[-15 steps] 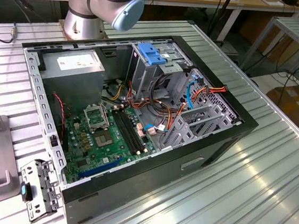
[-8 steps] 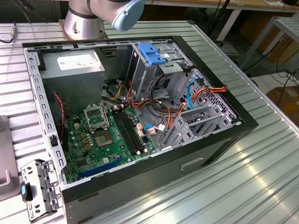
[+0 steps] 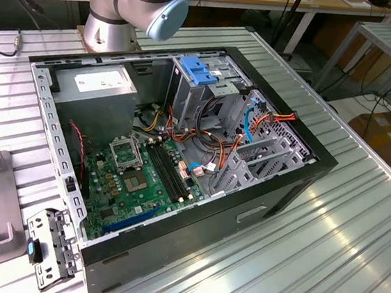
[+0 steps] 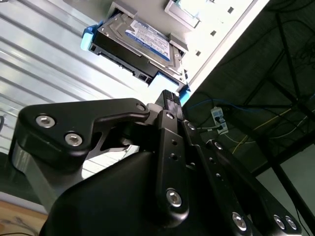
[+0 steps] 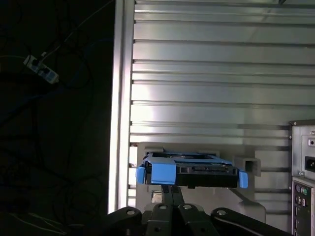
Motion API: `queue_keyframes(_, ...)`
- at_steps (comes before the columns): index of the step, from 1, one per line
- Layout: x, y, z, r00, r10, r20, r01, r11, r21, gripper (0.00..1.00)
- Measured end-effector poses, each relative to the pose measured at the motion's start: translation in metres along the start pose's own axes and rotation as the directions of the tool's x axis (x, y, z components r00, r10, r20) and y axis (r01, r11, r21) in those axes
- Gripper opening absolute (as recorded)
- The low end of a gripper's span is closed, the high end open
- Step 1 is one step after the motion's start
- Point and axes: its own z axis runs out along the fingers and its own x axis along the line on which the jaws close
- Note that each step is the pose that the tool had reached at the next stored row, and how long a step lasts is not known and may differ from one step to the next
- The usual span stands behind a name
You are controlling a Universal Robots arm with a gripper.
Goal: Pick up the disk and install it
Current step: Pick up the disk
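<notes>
On the ribbed metal table (image 5: 206, 73), close to its edge, we see the disk (image 5: 197, 169) lying flat on a pale grey holder (image 5: 231, 147). In the second wrist view the disk (image 4: 142, 39) shows its labelled face upward, with blue side rails (image 4: 87, 39) along its edges. We find the gripper (image 5: 173, 187) pointed at the disk's connector end, near one corner of that edge. Its fingers (image 4: 170, 105) are drawn close together with nothing between them. We cannot tell whether their tips touch the disk. Nothing lifts the disk: it rests on the holder.

Near the holder, in the first wrist view, stands the back panel of a computer case (image 5: 302, 172). From the exterior view we see the open case (image 3: 181, 152) lying on its side on the table (image 3: 326, 237), the arm (image 3: 137, 0) rising at its far side. Inside lie a green motherboard (image 3: 143, 179), a grey power-supply box (image 3: 94, 83) at the far corner toward the exterior view's left, and a light-blue latch piece (image 3: 200, 71) on top of the drive cage.
</notes>
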Motion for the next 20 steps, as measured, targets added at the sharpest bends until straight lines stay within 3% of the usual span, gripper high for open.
queue_keyframes(15,0.0,0.0,0.0,0.9999,-0.011,-0.0004,0.011,0.9999,0.0002,0.11)
queue_keyframes(20,0.0,0.0,0.0,0.9967,-0.081,-0.0034,0.081,0.9967,0.0013,0.11)
